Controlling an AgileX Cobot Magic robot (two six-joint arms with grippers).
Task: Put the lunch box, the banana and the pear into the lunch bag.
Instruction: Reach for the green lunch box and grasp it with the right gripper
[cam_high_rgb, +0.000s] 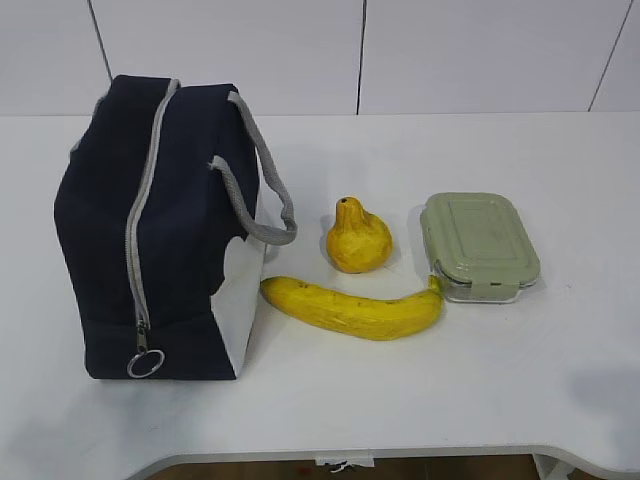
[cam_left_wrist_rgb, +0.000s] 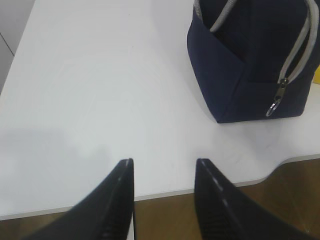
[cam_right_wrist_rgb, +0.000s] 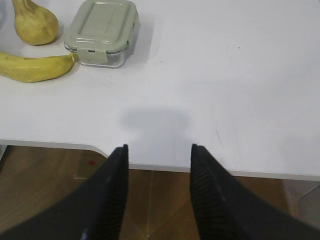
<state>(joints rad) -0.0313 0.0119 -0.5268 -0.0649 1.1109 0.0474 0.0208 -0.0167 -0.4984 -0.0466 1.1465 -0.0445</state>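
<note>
The navy lunch bag (cam_high_rgb: 150, 230) stands at the left of the table, its grey zipper shut with the ring pull (cam_high_rgb: 146, 364) at the near end. It also shows in the left wrist view (cam_left_wrist_rgb: 250, 60). The pear (cam_high_rgb: 358, 238), the banana (cam_high_rgb: 352, 307) and the green-lidded lunch box (cam_high_rgb: 479, 245) lie to the bag's right. The right wrist view shows the lunch box (cam_right_wrist_rgb: 102, 31), the banana (cam_right_wrist_rgb: 35, 67) and the pear (cam_right_wrist_rgb: 34, 22). My left gripper (cam_left_wrist_rgb: 164, 162) is open and empty over the table's near edge. My right gripper (cam_right_wrist_rgb: 158, 147) is open and empty, also at the near edge.
The white table (cam_high_rgb: 500, 380) has a curved notch in its near edge (cam_high_rgb: 345, 455). A white panelled wall (cam_high_rgb: 450, 50) stands behind it. Brown floor (cam_right_wrist_rgb: 160, 200) shows below the edge.
</note>
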